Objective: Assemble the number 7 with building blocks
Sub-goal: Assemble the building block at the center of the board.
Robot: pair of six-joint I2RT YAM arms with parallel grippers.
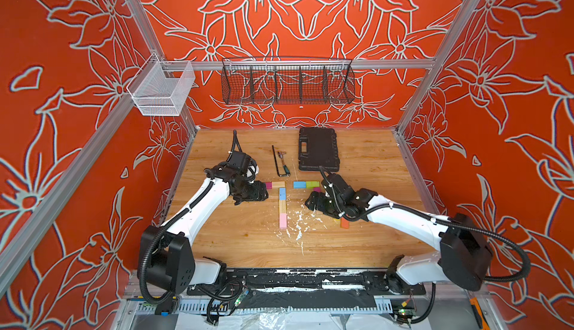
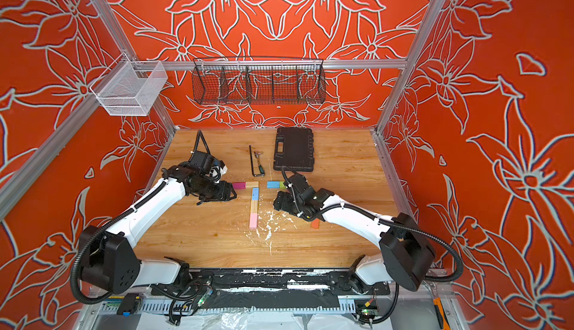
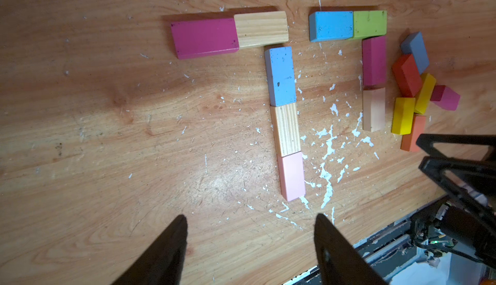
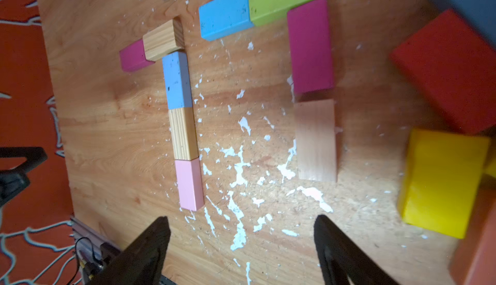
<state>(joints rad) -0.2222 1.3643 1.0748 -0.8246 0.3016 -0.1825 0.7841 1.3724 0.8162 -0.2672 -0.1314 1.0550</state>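
Over the table [image 1: 248, 238], left and right jaws stand apart, empty, flanking the number 7 [image 3: 280, 75] of building blocks [image 3: 330, 26].

The number 7 [image 3: 280, 75] runs magenta and striped pale wood across, then blue, striped wood and pale pink down. Neighbouring pieces are a sky-blue block [image 3: 330, 26], lime-green block [image 3: 369, 24], magenta block [image 3: 374, 60] and tan block [image 3: 373, 109]; the loose blocks [image 3: 406, 74] show slate blue, red, yellow, orange and pink. The honey wood-grain surface [image 3: 107, 136] is speckled with white flecks [image 3: 328, 141]. The orange-red walls [image 1: 310, 17] carry white-outlined flowers [image 1: 480, 79]. The case [image 1: 318, 149] is black.
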